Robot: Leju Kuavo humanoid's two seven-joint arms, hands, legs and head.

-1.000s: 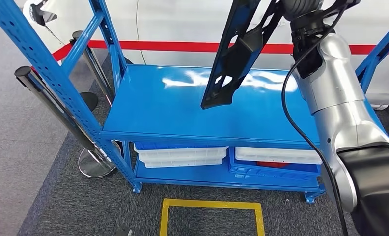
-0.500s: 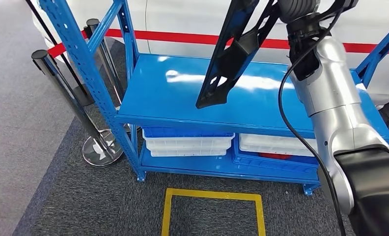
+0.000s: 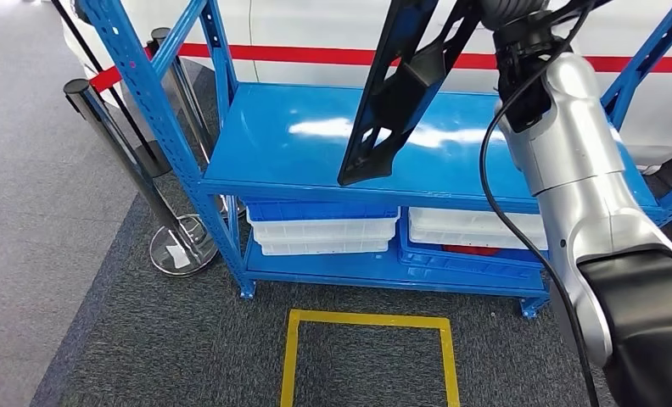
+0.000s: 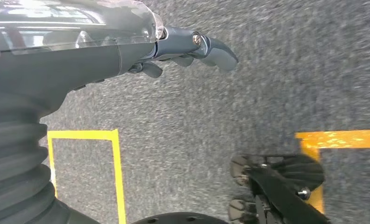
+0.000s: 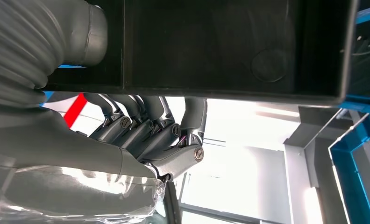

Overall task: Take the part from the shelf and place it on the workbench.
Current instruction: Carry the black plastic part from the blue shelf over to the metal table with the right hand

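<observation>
Head view: a long black part (image 3: 398, 102) hangs tilted in the upper centre of the frame, its lower tip over the top board of a blue shelf (image 3: 299, 161) and apart from it. The upper end of the part runs out of the top edge beside the silver right arm (image 3: 570, 170), which rises along the right side of the frame with a black cable (image 3: 494, 212) looped in front of it. On the lower level of the shelf sit stacked white trays (image 3: 320, 233) at centre and another white tray (image 3: 473, 229) to the right that rests in a blue bin. Two chrome posts (image 3: 116, 144) with round bases stand left of the shelf. A red stripe (image 3: 299, 54) crosses the white wall behind. On the grey carpet at bottom centre lies a yellow taped square (image 3: 369, 356).

Right wrist view: the right hand (image 5: 145, 135) holds the black part (image 5: 230, 46); its dark fingers (image 5: 127, 123) curl up against the underside of the part's boxy wall, and the thick grey thumb (image 5: 87, 35) lies against its other side, at the upper left of the frame. Blue shelf posts (image 5: 356, 154) show at the right edge.

Left wrist view: the left hand (image 4: 174, 49) holds nothing, its fingers (image 4: 216, 49) loosely bent over grey carpet in the upper part of the frame. Yellow tape lines (image 4: 115, 172) lie on the carpet at lower left and at the right edge.
</observation>
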